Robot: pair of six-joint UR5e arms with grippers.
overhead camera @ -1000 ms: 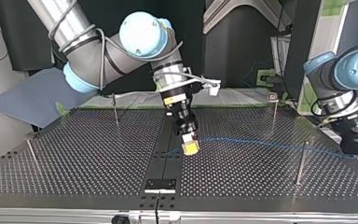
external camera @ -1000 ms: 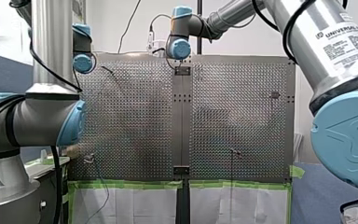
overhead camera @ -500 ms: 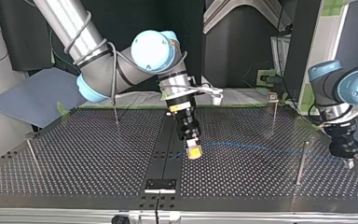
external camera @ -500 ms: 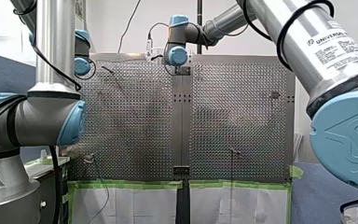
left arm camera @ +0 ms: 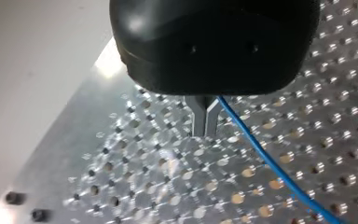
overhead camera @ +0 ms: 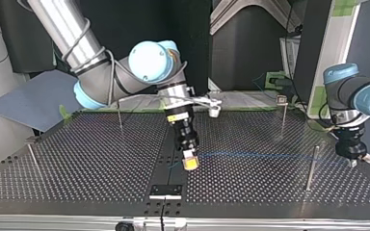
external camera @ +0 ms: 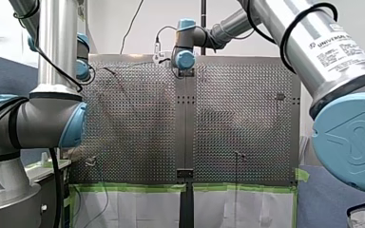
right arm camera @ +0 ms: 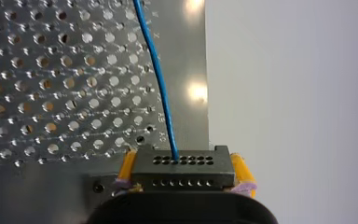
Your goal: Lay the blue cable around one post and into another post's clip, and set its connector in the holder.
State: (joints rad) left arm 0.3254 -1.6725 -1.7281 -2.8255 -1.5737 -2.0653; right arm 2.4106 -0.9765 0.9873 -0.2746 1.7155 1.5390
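While my right jaws clamp the black connector [right arm camera: 182,168], my left jaws pinch the blue cable [left arm camera: 270,163], which trails from them toward five o'clock.

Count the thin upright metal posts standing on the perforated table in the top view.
4 thin metal posts: left-edge post, back-left post, clip-topped back-right post, front-right post. My right arm may hide others.

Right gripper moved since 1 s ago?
Yes: in the top view, my right gripper has come closer to the black plate.
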